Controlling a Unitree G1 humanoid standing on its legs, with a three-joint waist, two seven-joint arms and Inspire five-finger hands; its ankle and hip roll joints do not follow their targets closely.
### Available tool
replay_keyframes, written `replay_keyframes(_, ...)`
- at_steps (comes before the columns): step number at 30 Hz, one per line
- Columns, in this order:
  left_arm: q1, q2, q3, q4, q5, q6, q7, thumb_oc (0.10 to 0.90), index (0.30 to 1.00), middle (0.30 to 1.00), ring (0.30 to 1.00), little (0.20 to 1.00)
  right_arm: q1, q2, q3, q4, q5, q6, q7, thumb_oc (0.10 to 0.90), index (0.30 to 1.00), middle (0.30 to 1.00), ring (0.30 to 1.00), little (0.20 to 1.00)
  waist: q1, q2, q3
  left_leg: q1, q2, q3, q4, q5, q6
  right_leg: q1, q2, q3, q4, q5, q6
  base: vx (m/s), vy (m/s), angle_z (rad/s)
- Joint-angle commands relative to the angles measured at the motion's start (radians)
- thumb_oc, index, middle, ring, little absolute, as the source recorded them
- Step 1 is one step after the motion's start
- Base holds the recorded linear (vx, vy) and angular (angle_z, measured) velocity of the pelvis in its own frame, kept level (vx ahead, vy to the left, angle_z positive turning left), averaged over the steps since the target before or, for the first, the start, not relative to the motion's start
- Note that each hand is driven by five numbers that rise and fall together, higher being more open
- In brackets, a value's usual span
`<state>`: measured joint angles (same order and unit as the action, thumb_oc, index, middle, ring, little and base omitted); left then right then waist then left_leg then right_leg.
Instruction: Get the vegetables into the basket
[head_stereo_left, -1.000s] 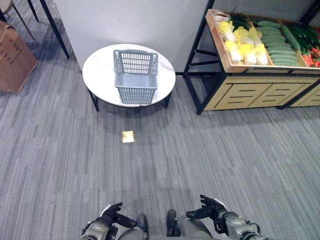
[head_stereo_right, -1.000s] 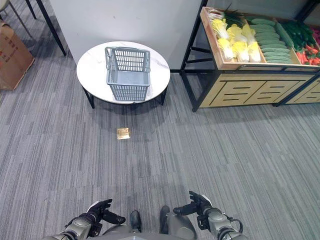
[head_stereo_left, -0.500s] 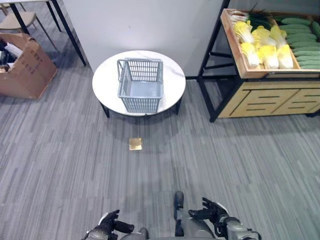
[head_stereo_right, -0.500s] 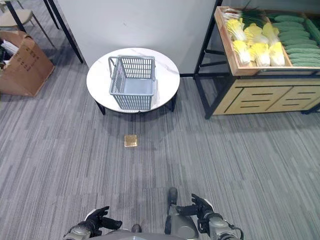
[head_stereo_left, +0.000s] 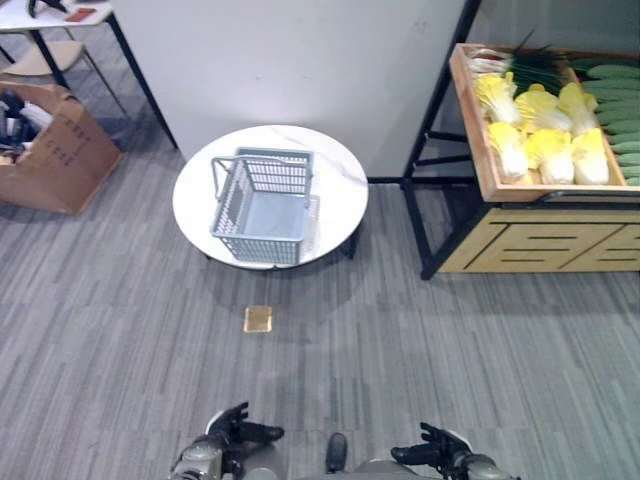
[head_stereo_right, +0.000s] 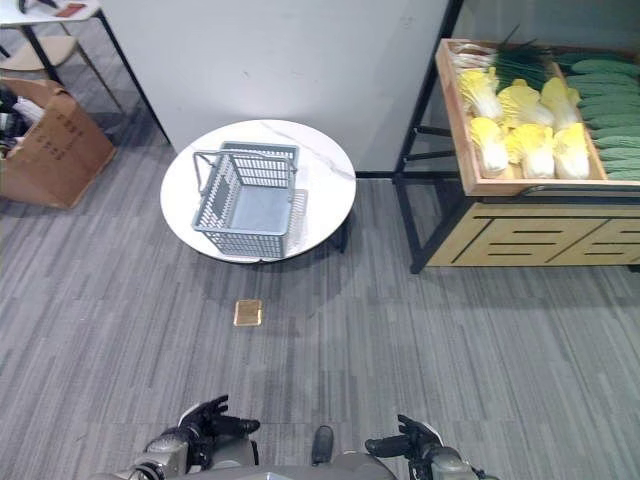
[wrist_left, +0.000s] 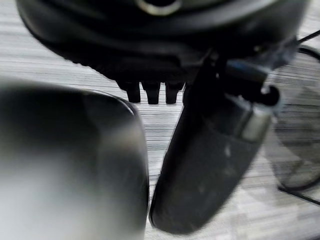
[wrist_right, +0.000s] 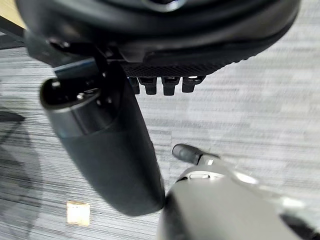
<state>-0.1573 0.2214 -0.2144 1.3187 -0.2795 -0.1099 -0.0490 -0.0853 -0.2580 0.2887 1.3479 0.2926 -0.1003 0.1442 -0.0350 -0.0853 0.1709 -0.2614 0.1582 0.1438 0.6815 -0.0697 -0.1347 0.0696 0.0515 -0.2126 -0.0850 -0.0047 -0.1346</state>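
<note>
The basket (head_stereo_left: 262, 205) sits empty on the round table (head_stereo_left: 340, 195); both hands (head_stereo_left: 238, 432) (head_stereo_left: 432, 456) hang low, fingers loosely spread, holding nothing.

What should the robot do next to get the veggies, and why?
Probably step toward the wooden shelf on its right. The cabbages lie there, far off, the basket on the round table is empty, and both the left hand and right hand hang low, holding nothing.

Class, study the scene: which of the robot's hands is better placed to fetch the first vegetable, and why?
Probably the right hand: the cabbages lie on the produce stand to the robot's right, nearer that side. The left hand is nearer the basket. Both hands are empty and far from either.
</note>
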Motion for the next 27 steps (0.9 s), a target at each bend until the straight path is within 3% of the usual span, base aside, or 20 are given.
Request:
replay_keyframes(1,0.028,-0.019,-0.062,0.005,0.006,-0.007,-0.011,0.900,1.000,1.000,1.000,1.000,0.032,-0.046,-0.011,0.021,0.016,0.007,0.003,0.900,1.000,1.000,1.000,1.000,-0.002,0.009,0.038,0.179,-0.101,0.052,-0.401,0.063,0.088,-0.042,-0.050,0.028,0.058,-0.025,0.152,0.08,0.051,0.10)
replay_keyframes(3,0.028,-0.022,-0.069,0.005,0.010,-0.011,-0.009,0.900,1.000,1.000,1.000,1.000,0.037,-0.051,-0.009,0.025,0.004,0.006,-0.002,0.900,1.000,1.000,1.000,1.000,-0.003,0.005,0.032,0.159,-0.127,0.021,-0.562,0.072,0.088,-0.030,-0.057,0.027,0.043,-0.025,0.160,0.12,0.100,0.08)
replay_keyframes(5,0.030,-0.024,-0.078,-0.003,0.007,-0.016,-0.008,0.900,1.000,1.000,1.000,1.000,0.041,-0.057,-0.002,0.027,-0.012,0.001,-0.006,0.900,1.000,1.000,1.000,1.000,0.001,0.019,0.023,0.134,-0.135,-0.043,-0.760,0.180,0.073,-0.006,-0.043,0.033,0.021,-0.031,0.158,0.21,0.172,0.01)
replay_keyframes(10,0.035,-0.017,-0.087,-0.005,0.048,-0.024,-0.002,0.900,1.000,1.000,1.000,1.000,0.036,-0.059,-0.003,0.032,-0.026,-0.005,-0.010,0.900,1.000,1.000,1.000,1.000,0.011,0.025,0.010,0.088,-0.129,-0.028,-0.769,0.182,0.054,0.046,-0.037,0.062,0.014,-0.057,0.167,0.23,0.210,-0.12)
replay_keyframes(11,0.043,0.001,-0.092,-0.009,0.089,-0.026,0.003,0.900,1.000,1.000,1.000,1.000,0.032,-0.056,-0.001,0.040,-0.032,0.000,-0.007,0.900,1.000,1.000,1.000,1.000,0.024,0.020,-0.008,0.124,-0.135,-0.023,-0.769,0.167,0.075,0.082,-0.051,0.094,0.023,-0.088,0.176,0.51,0.443,-0.48)
replay_keyframes(14,0.034,0.013,-0.103,-0.009,0.115,-0.025,0.005,0.900,1.000,1.000,1.000,1.000,0.028,-0.051,0.006,0.041,-0.037,0.000,-0.002,0.900,1.000,1.000,1.000,1.000,0.028,0.012,-0.021,0.138,-0.150,-0.023,-0.769,0.164,0.101,0.081,-0.078,0.105,0.057,-0.100,0.190,0.30,0.273,-0.57)
replay_keyframes(16,0.033,0.034,-0.104,-0.005,0.139,-0.022,0.004,0.900,1.000,1.000,1.000,1.000,0.017,-0.039,-0.001,0.030,-0.026,0.000,0.000,0.900,1.000,1.000,1.000,1.000,0.032,-0.002,-0.022,0.150,-0.165,0.017,-0.719,0.109,0.138,0.041,-0.108,0.153,0.168,-0.103,0.219,0.38,0.443,-0.20)
replay_keyframes(17,0.033,0.034,-0.104,-0.005,0.139,-0.022,0.004,0.900,1.000,1.000,1.000,1.000,0.017,-0.039,-0.002,0.030,-0.026,0.000,0.000,0.900,1.000,1.000,1.000,1.000,0.034,-0.002,-0.022,0.148,-0.165,0.020,-0.716,0.107,0.138,0.038,-0.108,0.156,0.171,-0.104,0.219,0.24,0.343,-0.28)
replay_keyframes(20,0.038,0.060,-0.088,-0.006,0.121,-0.020,0.009,0.900,1.000,1.000,1.000,1.000,-0.012,-0.022,0.018,-0.004,-0.019,-0.001,0.004,0.900,1.000,1.000,1.000,1.000,0.053,0.000,-0.008,0.188,-0.176,0.067,-0.717,0.069,0.171,-0.036,-0.129,0.168,0.271,-0.006,0.256,0.24,0.375,-0.70)
replay_keyframes(22,0.042,0.059,-0.090,-0.008,0.126,-0.021,0.008,0.900,1.000,1.000,1.000,1.000,-0.013,-0.021,0.020,-0.016,-0.014,-0.001,0.009,0.900,1.000,1.000,1.000,1.000,0.055,0.005,-0.004,0.201,-0.184,0.070,-0.721,0.057,0.181,-0.045,-0.135,0.170,0.293,0.018,0.261,0.16,0.244,-0.36)
replay_keyframes(26,0.052,0.059,-0.110,-0.022,0.143,-0.018,0.001,0.900,1.000,1.000,1.000,1.000,-0.025,-0.022,0.037,-0.089,0.000,-0.012,0.010,0.900,1.000,1.000,1.000,1.000,0.042,0.025,0.036,0.238,-0.210,0.059,-0.710,0.020,0.213,-0.153,-0.155,0.153,0.534,0.069,0.258,0.12,0.265,-0.07)
replay_keyframes(27,0.055,0.062,-0.115,-0.024,0.151,-0.018,-0.001,0.900,1.000,1.000,1.000,1.000,-0.024,-0.022,0.042,-0.113,0.003,-0.017,0.007,0.900,1.000,1.000,1.000,1.000,0.041,0.029,0.042,0.246,-0.211,0.064,-0.708,0.011,0.216,-0.170,-0.162,0.137,0.543,0.065,0.255,0.12,0.224,-0.03)
